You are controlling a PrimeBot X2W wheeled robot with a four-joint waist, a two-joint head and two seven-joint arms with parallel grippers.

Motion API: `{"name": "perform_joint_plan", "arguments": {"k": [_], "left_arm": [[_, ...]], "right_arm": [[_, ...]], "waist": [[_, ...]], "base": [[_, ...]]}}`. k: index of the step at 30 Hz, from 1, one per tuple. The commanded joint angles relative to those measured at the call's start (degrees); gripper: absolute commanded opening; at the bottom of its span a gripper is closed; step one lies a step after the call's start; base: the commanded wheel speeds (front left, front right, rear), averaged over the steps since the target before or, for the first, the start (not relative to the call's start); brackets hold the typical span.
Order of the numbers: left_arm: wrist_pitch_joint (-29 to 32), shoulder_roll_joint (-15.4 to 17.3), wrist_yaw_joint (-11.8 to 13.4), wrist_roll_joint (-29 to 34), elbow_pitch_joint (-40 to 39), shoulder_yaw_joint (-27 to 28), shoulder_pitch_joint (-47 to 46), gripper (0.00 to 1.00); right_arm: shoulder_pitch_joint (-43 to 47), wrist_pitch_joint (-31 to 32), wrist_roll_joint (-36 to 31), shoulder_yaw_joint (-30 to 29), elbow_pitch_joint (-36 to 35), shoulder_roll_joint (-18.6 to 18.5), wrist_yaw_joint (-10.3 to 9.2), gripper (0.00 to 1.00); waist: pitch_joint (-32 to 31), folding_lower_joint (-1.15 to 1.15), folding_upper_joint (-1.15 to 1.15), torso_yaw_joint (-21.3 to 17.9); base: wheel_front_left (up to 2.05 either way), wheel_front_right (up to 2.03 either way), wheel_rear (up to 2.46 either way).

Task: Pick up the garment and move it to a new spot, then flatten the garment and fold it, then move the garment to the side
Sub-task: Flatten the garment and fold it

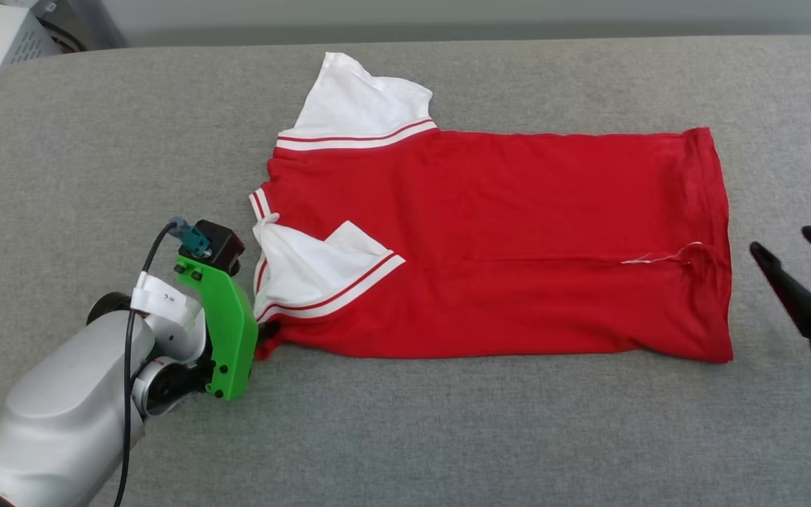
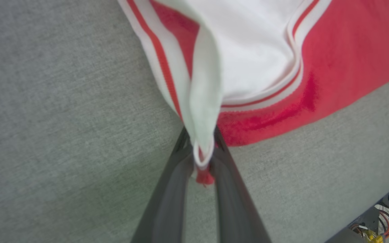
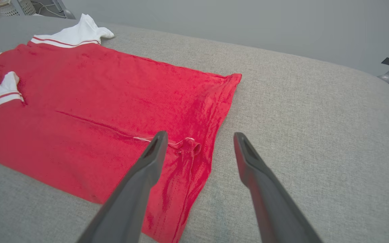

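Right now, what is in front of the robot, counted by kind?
Shirt: 1
Table: 1
Grippers: 2 (left gripper shut on the shirt's edge, right gripper open beside the hem)
Total: 4

left gripper: mostly hidden behind green mount
right gripper: cut off by right edge
garment: runs off top, left wrist view
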Motion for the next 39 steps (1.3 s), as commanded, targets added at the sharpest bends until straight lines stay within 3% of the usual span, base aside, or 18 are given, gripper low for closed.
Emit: {"name": "perform_joint_plan", "arguments": {"k": [1,7,13,23,29,30,31,39], "left_arm": [[-1.04,0.11,0.08,-0.26,-0.98,-0.4,0.86,0.0],[-4.17,1.88,0.08,0.97,-4.57,-1.41,0.48,0.0],[-5.37,2.04,0.08,2.13,-5.71,-2.13,-0.6,0.0],[-7.67,1.55,0.08,4.06,-5.08,-2.85,-2.77,0.0],[-9.05,1.41,0.08,4.38,-3.99,-3.64,-2.69,0.0],[-9.25,1.41,0.08,4.32,-3.8,-3.75,-2.58,0.0],[-9.54,1.44,0.08,4.22,-3.52,-3.87,-2.35,0.0],[-11.01,2.45,0.08,2.6,-2.42,-4.83,-0.34,0.0]], "right_arm": [[-0.75,2.05,0.5,-0.38,-0.84,-1.25,-0.04,1.0],[0.16,17.69,4.36,-0.63,-3.47,-6.12,-0.04,1.0],[0.06,26.72,5.03,1.57,-3.43,-5.84,-0.04,1.0],[-1.84,25.33,2.44,6.93,8.24,1.53,-0.04,1.0],[-1.84,22.42,2.79,12.48,12.7,3.12,-0.04,1.0],[-2.03,21.56,2.94,12.91,13.09,3.12,-0.04,0.31],[-2.35,20.46,3.15,13.42,13.46,3.03,-0.04,0.0],[-3.61,13.46,4.48,13.45,11.97,0.37,-0.04,0.0]], "waist": [[-0.75,0.0,0.0,0.79],[-1.18,0.0,0.0,1.73],[0.08,0.0,0.0,2.45],[3.51,0.0,0.0,3.48],[4.27,0.0,0.0,3.56],[4.19,0.0,0.0,3.46],[3.98,0.0,0.0,3.26],[0.1,0.0,0.0,2.19]], "base": [[0.0,0.0,0.0],[0.0,0.0,0.0],[0.0,0.0,0.0],[0.0,0.0,0.0],[0.0,0.0,0.0],[0.0,0.0,0.0],[0.0,0.0,0.0],[0.0,0.0,0.0]]}}
